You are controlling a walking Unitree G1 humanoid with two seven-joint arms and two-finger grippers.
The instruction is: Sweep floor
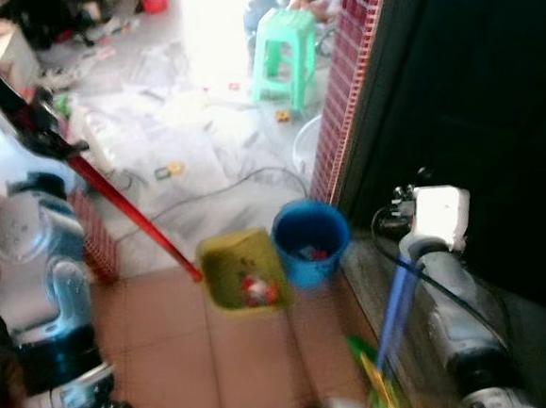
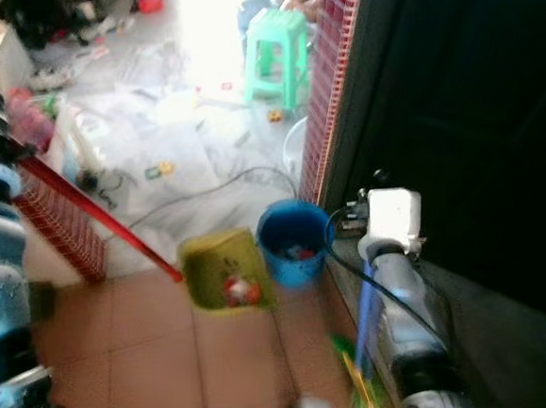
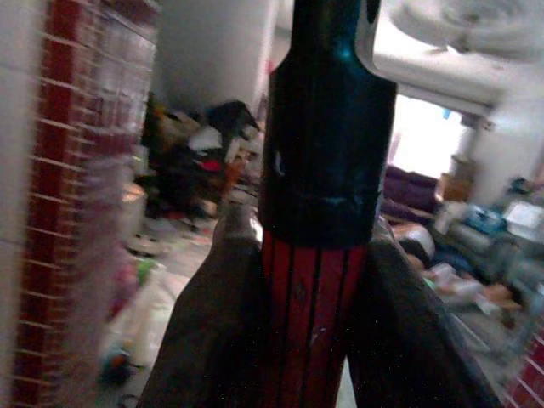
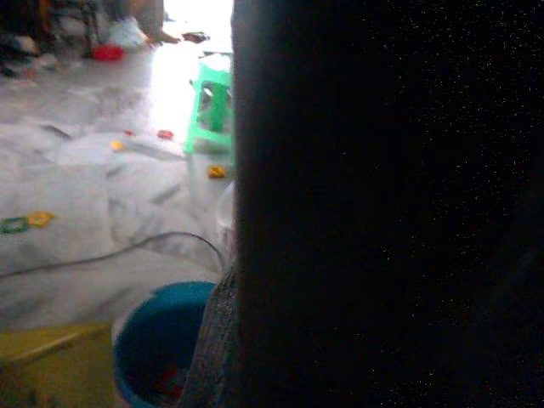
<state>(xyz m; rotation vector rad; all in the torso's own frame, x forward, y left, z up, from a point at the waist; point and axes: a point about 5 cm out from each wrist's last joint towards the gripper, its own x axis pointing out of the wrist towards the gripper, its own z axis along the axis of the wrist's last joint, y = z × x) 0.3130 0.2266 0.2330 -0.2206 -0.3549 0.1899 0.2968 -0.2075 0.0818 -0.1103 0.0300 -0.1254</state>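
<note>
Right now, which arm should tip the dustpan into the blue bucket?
Left, probably. Its tool is clamped on the red handle leading to the yellow dustpan, which sits beside the blue bucket. The right arm holds a blue stick instead.

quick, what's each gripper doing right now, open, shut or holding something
Left gripper: jaws shut on the red and black handle.
Right gripper: jaws shut on the blue stick.

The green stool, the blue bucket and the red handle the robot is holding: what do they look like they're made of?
The green stool: probably moulded plastic, judging by its even pastel colour. The blue bucket: likely plastic too, uniform blue with a thin rim. The red handle: hard to say; glossy red with dark stripes under a black sleeve, perhaps coated metal or plastic. The pictures are blurred.
</note>
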